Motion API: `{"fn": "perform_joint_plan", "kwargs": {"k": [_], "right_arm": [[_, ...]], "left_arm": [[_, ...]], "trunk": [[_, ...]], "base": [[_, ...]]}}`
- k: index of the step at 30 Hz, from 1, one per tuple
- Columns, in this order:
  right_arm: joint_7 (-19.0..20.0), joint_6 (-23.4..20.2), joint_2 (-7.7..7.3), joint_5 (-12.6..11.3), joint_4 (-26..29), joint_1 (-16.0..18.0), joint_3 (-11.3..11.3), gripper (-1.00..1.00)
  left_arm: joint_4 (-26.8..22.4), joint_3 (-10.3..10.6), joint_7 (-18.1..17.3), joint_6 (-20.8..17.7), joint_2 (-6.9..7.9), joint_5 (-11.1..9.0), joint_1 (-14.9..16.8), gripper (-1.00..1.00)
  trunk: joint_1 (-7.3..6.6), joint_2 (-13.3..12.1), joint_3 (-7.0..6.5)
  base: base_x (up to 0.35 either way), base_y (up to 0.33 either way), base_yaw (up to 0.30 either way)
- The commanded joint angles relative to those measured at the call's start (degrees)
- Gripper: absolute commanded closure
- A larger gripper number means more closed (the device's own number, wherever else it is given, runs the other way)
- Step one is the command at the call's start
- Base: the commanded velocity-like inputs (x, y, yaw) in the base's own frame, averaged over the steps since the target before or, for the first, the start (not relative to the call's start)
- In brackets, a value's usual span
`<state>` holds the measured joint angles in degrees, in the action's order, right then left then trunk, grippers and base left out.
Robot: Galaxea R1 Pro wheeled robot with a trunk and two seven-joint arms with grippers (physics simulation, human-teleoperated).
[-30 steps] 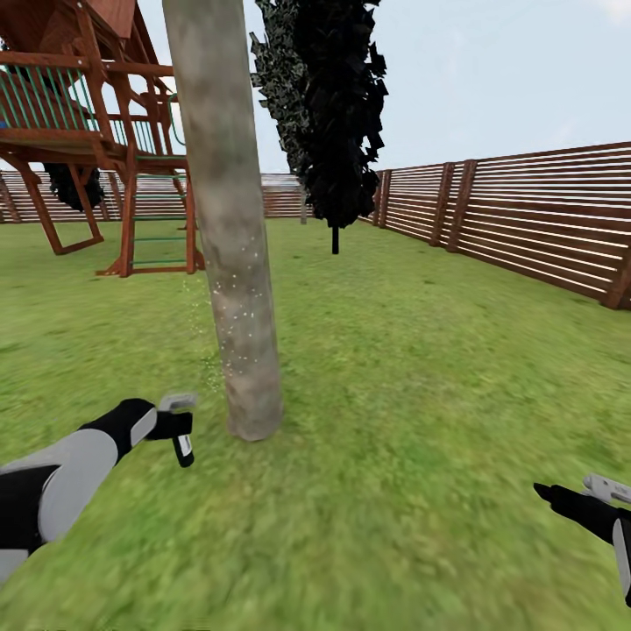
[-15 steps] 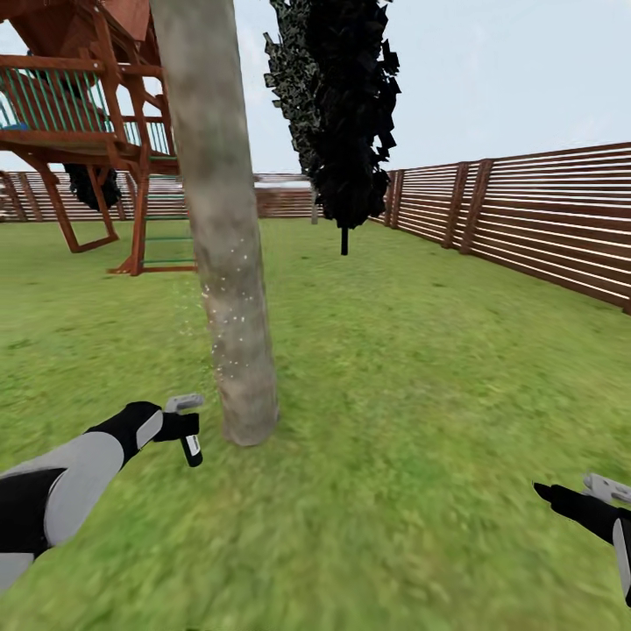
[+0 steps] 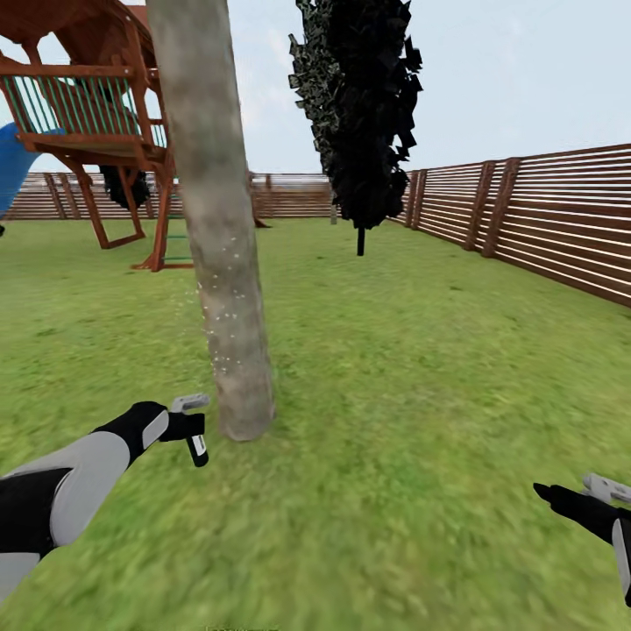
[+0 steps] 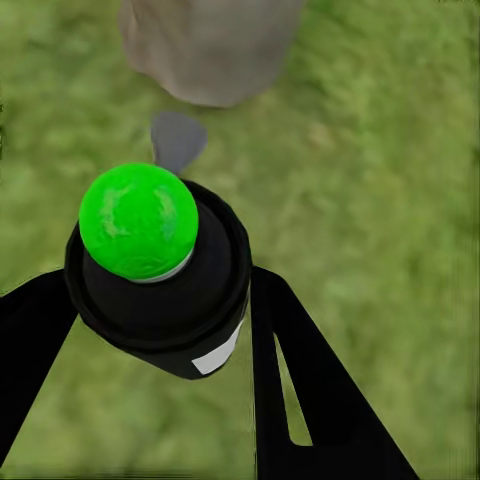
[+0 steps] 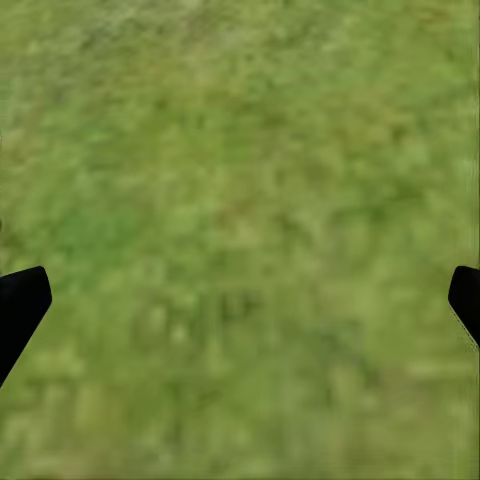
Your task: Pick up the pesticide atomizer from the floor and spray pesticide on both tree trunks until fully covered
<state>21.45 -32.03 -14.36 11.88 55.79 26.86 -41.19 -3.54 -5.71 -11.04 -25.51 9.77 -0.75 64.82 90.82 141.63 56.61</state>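
We take the thick, mottled grey-brown tree trunk as our landmark. Far to its left stands the brown wooden play tower. Just left of the trunk's base, our left gripper has its jaws clenched on the tiny black pesticide atomizer with a pale strip, which hangs off the rough green grass floor. In the left wrist view the atomizer carries a bright green ball on top and faces the trunk's foot. We judge it is held this close and low so the spray lands on the bark. Fine white pesticide specks dot the lower trunk; the bark higher up looks bare, so covering seems unfinished. The left arm reaches forward, nearly level, forearm angled toward the trunk.

Behind and right of the trunk rises a dark thin-trunked conifer, then the brown slatted fence. Well to the right, our right gripper idles low over grass (jaws released, grasping nothing).
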Motion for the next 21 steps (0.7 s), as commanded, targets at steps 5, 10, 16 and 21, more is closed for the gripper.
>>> {"fn": "perform_joint_plan", "kwargs": {"k": [5, 10, 16, 21], "right_arm": [[0.5, -0.1, -0.01, 0.6, 0.0, 0.0, -0.2, -1.0], [0.5, -0.1, -0.02, 0.6, 0.0, 0.0, -0.2, -1.0], [0.5, -0.1, 0.02, 0.6, 0.0, 0.0, -0.2, -1.0], [0.5, -0.1, -0.01, 0.6, 0.0, 0.0, -0.2, -1.0]], "left_arm": [[-0.1, -0.4, 0.0, -0.3, 0.0, -0.1, 0.0, 1.0], [-0.1, -0.4, 0.0, 0.4, -0.01, 0.0, 0.0, 1.0], [-0.1, -0.4, 0.0, 0.3, 0.13, 0.1, 0.0, 1.0], [0.3, -0.4, 0.0, 0.0, 0.16, 0.1, 0.0, 1.0]], "trunk": [[-0.01, 0.0, 0.06], [-0.01, 0.0, 0.06], [-0.01, 0.0, 0.06], [-0.01, 0.0, 0.06]], "base": [[0.011, -0.329, 0.092], [0.025, -0.081, 0.003], [0.23, -0.003, 0.0], [0.187, 0.0, 0.0]]}}
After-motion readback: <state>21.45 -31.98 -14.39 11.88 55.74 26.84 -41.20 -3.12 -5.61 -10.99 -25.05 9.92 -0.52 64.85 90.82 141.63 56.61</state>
